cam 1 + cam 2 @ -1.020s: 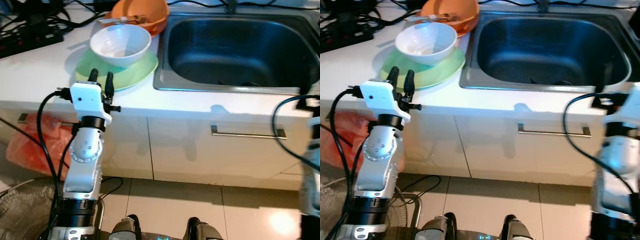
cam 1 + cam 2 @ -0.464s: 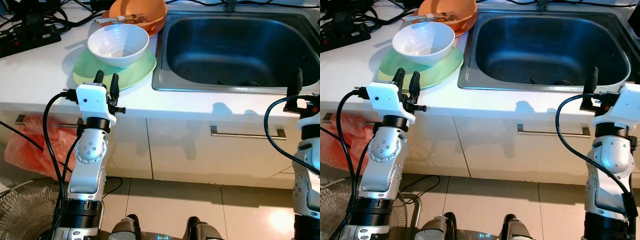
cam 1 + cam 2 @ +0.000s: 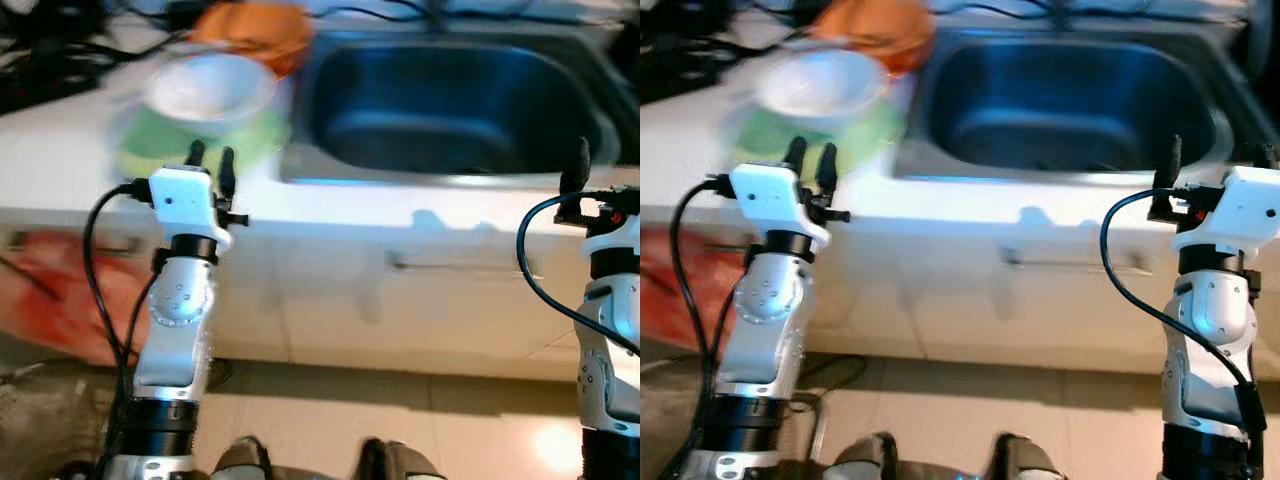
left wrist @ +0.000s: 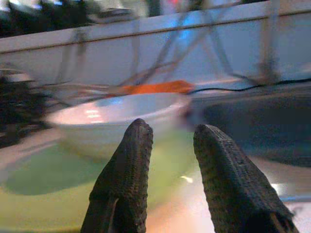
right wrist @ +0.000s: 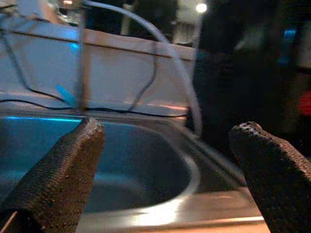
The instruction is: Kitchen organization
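The head views are blurred. A white bowl (image 3: 208, 88) sits on a green plate (image 3: 150, 152) on the white counter, left of the steel sink (image 3: 450, 100). An orange bowl (image 3: 250, 30) stands behind them. My left gripper (image 3: 210, 165) is at the counter's front edge, just short of the plate, pointing at it. Its fingers (image 4: 127, 165) are a little apart with nothing between them, and the white bowl (image 4: 112, 116) lies ahead. My right gripper (image 3: 1220, 165) is raised at the counter edge by the sink's right front corner, its fingers (image 5: 63, 174) spread wide and empty.
Dark cables and a power strip (image 3: 40, 80) lie at the back left of the counter. Below the counter are white cabinet doors with a bar handle (image 3: 460, 265). A red bag (image 3: 50, 300) hangs at the lower left, above a tiled floor.
The right arm rose to the counter edge about a second ago and is still moving. The whole picture is now blurred and shifted, so the camera is moving. The left gripper has barely moved.
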### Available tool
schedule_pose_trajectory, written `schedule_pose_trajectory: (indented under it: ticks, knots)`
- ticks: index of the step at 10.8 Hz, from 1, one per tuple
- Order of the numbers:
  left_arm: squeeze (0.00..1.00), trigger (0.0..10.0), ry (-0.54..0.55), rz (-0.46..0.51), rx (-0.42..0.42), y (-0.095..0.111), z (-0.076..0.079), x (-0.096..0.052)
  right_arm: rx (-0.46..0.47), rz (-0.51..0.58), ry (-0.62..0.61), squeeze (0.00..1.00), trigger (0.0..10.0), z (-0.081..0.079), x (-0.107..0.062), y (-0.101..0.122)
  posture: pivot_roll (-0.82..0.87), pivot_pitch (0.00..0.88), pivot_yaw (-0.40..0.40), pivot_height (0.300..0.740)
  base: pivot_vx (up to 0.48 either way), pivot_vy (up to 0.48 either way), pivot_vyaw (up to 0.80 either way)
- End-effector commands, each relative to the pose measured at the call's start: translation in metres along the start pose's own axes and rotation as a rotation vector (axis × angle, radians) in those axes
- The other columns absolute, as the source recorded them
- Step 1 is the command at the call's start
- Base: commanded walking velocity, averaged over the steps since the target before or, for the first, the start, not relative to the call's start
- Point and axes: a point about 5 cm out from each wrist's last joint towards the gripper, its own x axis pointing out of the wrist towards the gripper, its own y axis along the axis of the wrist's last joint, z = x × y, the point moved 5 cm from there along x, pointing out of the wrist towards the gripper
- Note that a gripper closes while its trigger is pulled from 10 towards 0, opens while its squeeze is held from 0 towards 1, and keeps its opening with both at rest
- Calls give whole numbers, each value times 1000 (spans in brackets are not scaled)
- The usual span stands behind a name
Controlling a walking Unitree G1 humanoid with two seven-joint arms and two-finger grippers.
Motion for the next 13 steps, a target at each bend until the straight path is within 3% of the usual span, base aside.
schedule_pose_trajectory:
  ticks: [1,10,13]
  knots:
    - [0,10000,12,-4,18,-1,-5,-1,6,-8,0,0,10000,0,-1,0,45,181,35,740,0,-480,0]
    - [0,10000,6,-6,9,-2,-2,-1,5,-16,1,0,10000,0,0,-3,43,195,29,740,0,-480,0]
    - [0,10000,7,-31,1,-11,-3,-5,3,-29,2,0,10000,0,-2,-7,45,198,27,740,0,0,0]
